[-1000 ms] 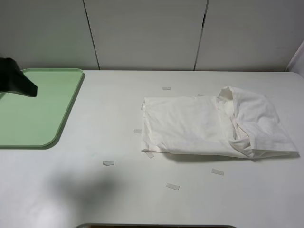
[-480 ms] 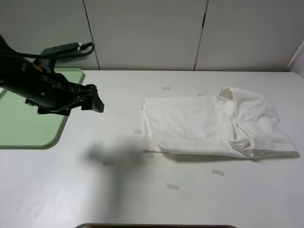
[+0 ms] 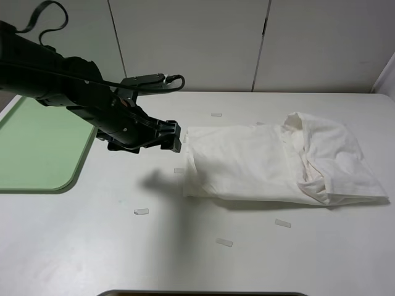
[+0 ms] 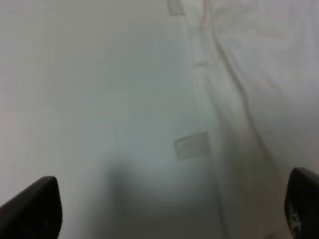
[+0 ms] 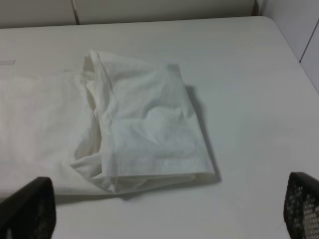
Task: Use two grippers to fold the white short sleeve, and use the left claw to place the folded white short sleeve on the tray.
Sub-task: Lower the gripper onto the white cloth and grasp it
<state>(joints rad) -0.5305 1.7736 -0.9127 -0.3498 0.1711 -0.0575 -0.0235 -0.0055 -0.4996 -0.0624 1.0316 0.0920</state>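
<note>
The white short sleeve (image 3: 265,163) lies partly folded at the table's right centre, its right end doubled over in a rumpled layer (image 5: 144,124). My left gripper (image 3: 172,137) hovers at the shirt's left edge. In the left wrist view its open jaws (image 4: 167,214) show only as two dark fingertips (image 4: 30,209) far apart, with the shirt's edge (image 4: 259,74) and bare table between them. The right gripper (image 5: 164,216) is open and holds nothing, set back from the shirt's folded end; the exterior view does not show it. The pale green tray (image 3: 43,154) lies at the far left.
Several small tape scraps lie on the white table around the shirt, such as one scrap (image 3: 141,211) in front of the left arm and another (image 4: 192,145) beside the shirt's edge. Grey wall panels (image 3: 191,43) stand behind the table.
My left arm has swung from over the tray rightwards across the table to the shirt's left edge. The shirt has not moved.
</note>
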